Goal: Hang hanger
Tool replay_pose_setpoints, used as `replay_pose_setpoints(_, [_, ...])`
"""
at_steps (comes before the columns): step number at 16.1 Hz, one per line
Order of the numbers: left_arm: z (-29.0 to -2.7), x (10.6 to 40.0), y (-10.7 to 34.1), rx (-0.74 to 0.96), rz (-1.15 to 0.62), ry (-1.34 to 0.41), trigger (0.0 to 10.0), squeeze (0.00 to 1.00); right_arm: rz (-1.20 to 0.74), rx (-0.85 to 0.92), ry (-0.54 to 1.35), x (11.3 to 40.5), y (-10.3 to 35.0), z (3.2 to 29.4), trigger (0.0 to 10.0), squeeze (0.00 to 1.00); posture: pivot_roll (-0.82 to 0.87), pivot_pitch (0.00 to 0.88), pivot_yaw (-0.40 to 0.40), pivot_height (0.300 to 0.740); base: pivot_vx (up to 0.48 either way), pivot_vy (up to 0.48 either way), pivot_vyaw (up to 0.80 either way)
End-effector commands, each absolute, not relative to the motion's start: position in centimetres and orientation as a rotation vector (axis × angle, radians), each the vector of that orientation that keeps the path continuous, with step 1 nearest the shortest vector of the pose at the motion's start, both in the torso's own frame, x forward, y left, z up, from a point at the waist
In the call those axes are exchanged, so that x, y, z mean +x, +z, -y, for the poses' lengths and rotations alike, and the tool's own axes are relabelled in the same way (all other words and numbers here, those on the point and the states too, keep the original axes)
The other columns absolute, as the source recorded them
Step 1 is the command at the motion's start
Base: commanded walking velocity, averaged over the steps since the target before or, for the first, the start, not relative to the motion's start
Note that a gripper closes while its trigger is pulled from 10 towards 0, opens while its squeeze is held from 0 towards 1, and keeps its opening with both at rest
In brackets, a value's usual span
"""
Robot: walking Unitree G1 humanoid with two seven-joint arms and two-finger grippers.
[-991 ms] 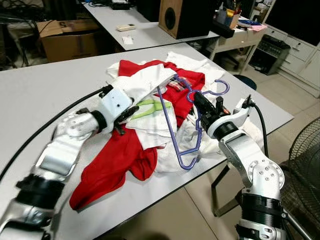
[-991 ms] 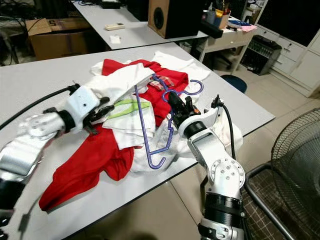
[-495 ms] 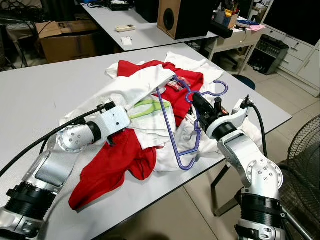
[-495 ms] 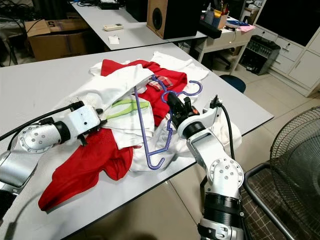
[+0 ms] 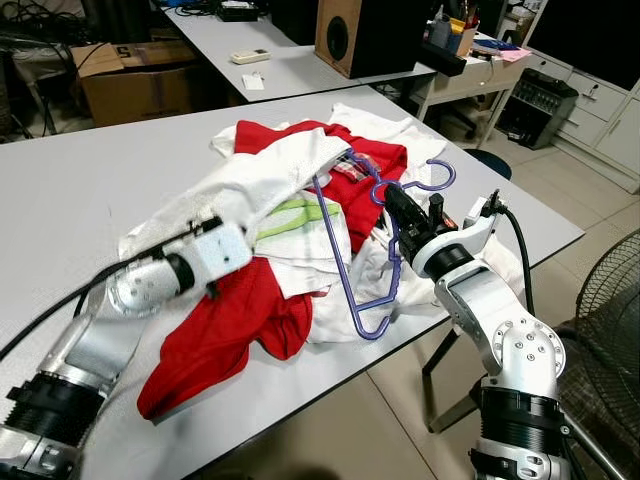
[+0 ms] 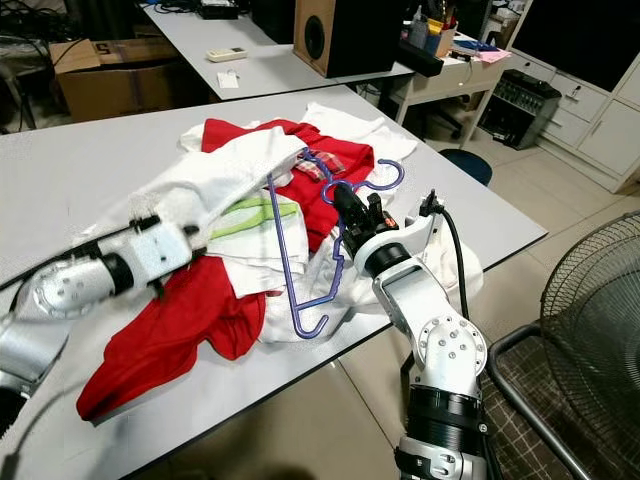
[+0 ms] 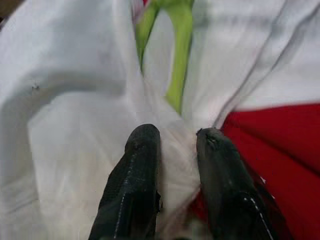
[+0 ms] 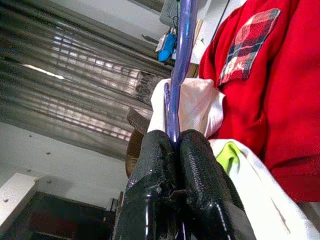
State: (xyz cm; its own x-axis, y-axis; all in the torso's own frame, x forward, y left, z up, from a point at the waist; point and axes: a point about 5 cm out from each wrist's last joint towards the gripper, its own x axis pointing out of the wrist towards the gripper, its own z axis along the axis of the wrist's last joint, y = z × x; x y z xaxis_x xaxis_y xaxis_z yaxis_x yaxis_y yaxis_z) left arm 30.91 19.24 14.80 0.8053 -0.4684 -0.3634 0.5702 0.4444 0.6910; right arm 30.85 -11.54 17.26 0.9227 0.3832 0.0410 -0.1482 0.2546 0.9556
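A purple hanger (image 5: 337,250) stands tilted over a heap of clothes on the grey table (image 5: 60,190), its hook (image 5: 432,176) to the right. My right gripper (image 8: 175,140) is shut on the hanger's bar (image 8: 186,30) just below the hook. My left gripper (image 7: 177,137) has come in from the left of the heap and is open over the white shirt (image 5: 270,175) with green print. Beside its fingers (image 7: 137,165) lies a red garment (image 5: 220,330). In the eye views, the gripper's own body hides the left fingertips.
The table's front edge (image 5: 330,385) runs close under the heap, its right corner by my right arm. A fan (image 5: 612,340) stands on the floor at the right. Behind are a second table with a speaker (image 5: 365,35) and a cardboard box (image 5: 135,75).
My left arm has drawn back toward my left side, its gripper open over the white cloth. The right gripper and hanger have stayed put.
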Motion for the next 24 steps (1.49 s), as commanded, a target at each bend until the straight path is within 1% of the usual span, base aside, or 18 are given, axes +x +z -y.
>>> replay_pose_setpoints(1, [-19.1, 31.0, 14.6, 0.929, -0.125, -0.639, 10.0, 0.0, -0.198, 1.26, 0.358, 31.0, 17.5, 11.8, 10.0, 0.0, 0.04, 0.0, -0.066, 0.74, 0.0, 0.0, 0.0])
replay_pose_setpoints(3, [-19.6, 31.8, 14.5, 0.962, -0.111, -0.564, 10.0, 0.0, -0.193, 1.258, 0.359, 31.1, 17.6, 11.9, 10.0, 0.0, 0.04, 0.0, -0.063, 0.74, 0.0, 0.0, 0.0])
replay_pose_setpoints(7, [-20.1, 32.1, 14.4, 0.982, -0.115, -0.522, 10.0, 0.0, -0.191, 1.257, 0.362, 31.2, 17.6, 11.9, 10.0, 0.0, 0.04, 0.0, -0.065, 0.74, 0.0, 0.0, 0.0])
replay_pose_setpoints(8, [-20.2, 32.1, 14.3, 0.988, -0.115, -0.512, 6.0, 0.0, -0.191, 1.257, 0.364, 31.2, 17.6, 11.9, 10.0, 0.0, 0.04, 0.0, -0.066, 0.74, 0.0, 0.0, 0.0])
replay_pose_setpoints(9, [-20.4, 32.2, 14.3, 0.992, -0.113, -0.505, 0.5, 0.0, -0.19, 1.256, 0.366, 31.2, 17.6, 11.8, 10.0, 0.0, 0.04, 0.0, -0.067, 0.74, 0.0, 0.0, 0.0])
replay_pose_setpoints(10, [-20.4, 32.2, 14.2, 0.991, -0.113, -0.503, 0.0, 0.0, -0.19, 1.255, 0.367, 31.2, 17.6, 11.8, 10.0, 0.0, 0.04, 0.0, -0.067, 0.74, 0.0, 0.0, 0.0])
replay_pose_setpoints(20, [-20.7, 32.2, 13.9, 0.959, -0.121, -0.5, 0.0, 0.0, -0.185, 1.255, 0.366, 31.3, 17.6, 11.9, 10.0, 0.0, 0.04, 0.0, -0.061, 0.74, 0.0, 0.0, 0.0])
replay_pose_setpoints(22, [-20.7, 32.2, 14.3, 0.898, -0.109, -0.499, 0.0, 0.0, -0.184, 1.248, 0.365, 31.3, 17.6, 11.9, 10.0, 0.0, 0.04, 0.0, -0.058, 0.74, 0.0, 0.0, 0.0])
replay_pose_setpoints(23, [-20.1, 31.9, 15.4, 0.775, -0.048, -0.572, 0.0, 0.0, -0.176, 1.22, 0.359, 31.6, 17.6, 12.1, 10.0, 0.0, 0.04, 0.0, -0.058, 0.74, 0.0, 0.0, 0.0])
replay_pose_setpoints(24, [-19.2, 31.1, 16.4, 0.685, 0.009, -0.697, 0.0, 0.0, -0.165, 1.215, 0.352, 31.9, 17.7, 12.3, 10.0, 0.0, 0.04, 0.0, -0.059, 0.74, 0.0, 0.0, 0.0])
